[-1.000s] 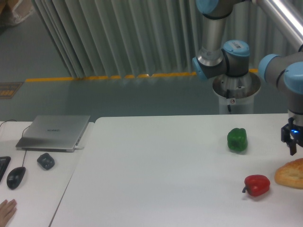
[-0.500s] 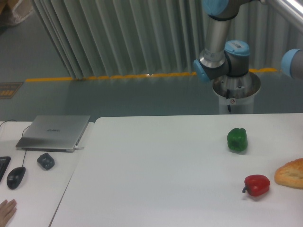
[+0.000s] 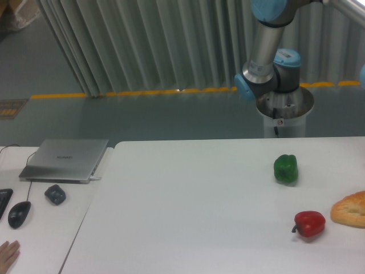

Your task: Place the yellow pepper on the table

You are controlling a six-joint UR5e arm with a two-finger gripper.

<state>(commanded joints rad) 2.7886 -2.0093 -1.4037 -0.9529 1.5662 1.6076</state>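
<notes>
Resting on table (image 3: pixel 188 211) | green pepper (image 3: pixel 286 169); red pepper (image 3: pixel 309 223) | yellow pepper unseen | gripper out of frame; state unknown

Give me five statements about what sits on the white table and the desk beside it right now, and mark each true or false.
1. A green pepper sits on the table. True.
2. The red pepper lies farther from the camera than the green one. False: it lies nearer.
3. A yellow pepper rests mid-table. False: none is visible.
4. A closed laptop lies on the adjoining desk. True.
5. The gripper hangs over the bread. False: no gripper is in view.
</notes>
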